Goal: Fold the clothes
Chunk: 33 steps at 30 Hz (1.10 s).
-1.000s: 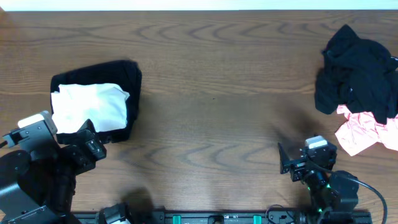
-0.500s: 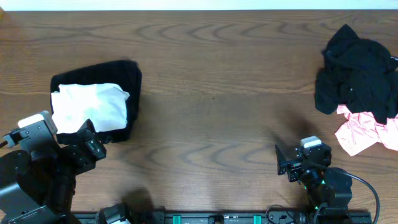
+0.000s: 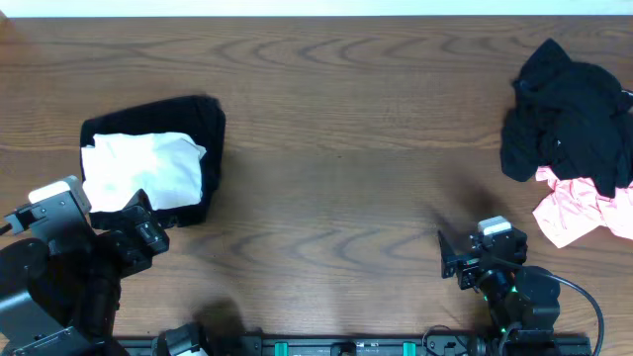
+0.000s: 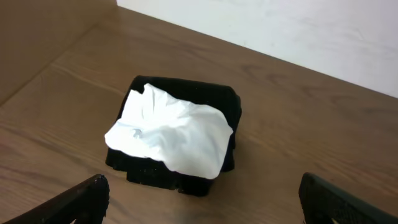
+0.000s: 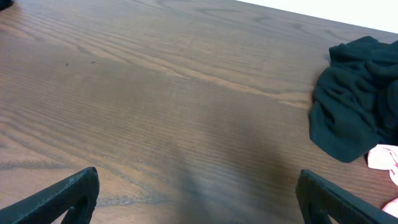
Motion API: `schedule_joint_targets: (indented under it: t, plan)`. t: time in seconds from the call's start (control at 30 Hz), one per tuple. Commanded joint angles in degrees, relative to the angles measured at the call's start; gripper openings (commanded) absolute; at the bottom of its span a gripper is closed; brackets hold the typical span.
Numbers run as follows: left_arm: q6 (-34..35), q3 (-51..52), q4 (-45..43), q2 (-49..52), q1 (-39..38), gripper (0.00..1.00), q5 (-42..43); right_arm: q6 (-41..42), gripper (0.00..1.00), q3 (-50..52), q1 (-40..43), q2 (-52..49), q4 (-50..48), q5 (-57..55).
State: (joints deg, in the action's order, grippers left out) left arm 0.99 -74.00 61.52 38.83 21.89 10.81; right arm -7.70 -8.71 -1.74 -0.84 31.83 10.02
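Where the white shirt (image 4: 171, 134) lies: on top of a folded black cloth (image 4: 211, 99), on the left side of the table (image 3: 346, 119).
Left claw (image 3: 146, 233): wide open, holding nothing, raised high above the table.
Right claw (image 3: 457, 259): wide open, empty, over bare wood.
Black pile (image 3: 564, 109): crumpled, far right, well apart from the right claw.
Pink cloth (image 3: 574, 210): touching the black pile's near edge.

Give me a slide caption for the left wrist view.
Open left gripper facing a white garment stacked on a folded black garment.
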Motion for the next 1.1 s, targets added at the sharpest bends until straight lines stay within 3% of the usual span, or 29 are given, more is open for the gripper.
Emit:
schedule_joint_targets:
  t: [0.0, 0.27, 0.6, 0.73, 1.07]
  plan:
    - [-1.18, -0.28, -0.04, 0.02, -0.11, 0.98, 0.72, 1.03, 0.99, 0.17, 0.28, 0.35, -0.09, -0.15]
    - [-1.18, -0.28, -0.04, 0.02, -1.95, 0.98, 0.55, 1.03, 0.99, 0.17, 0.28, 0.35, -0.09, -0.15]
    - [-4.33, 2.8, -1.11, -2.27, -15.87, 0.98, -2.23, 1.03, 0.99, 0.17, 0.28, 0.35, -0.09, -0.17]
    - [-7.72, 10.4, -7.54, -5.29, -18.86, 0.98, -2.21, 1.03, 0.99, 0.17, 0.28, 0.35, -0.09, -0.15]
    - [-7.78, 40.37, -29.53, -20.55, -19.02, 0.98, 2.38, 1.03, 0.99, 0.17, 0.28, 0.35, -0.09, -0.15]
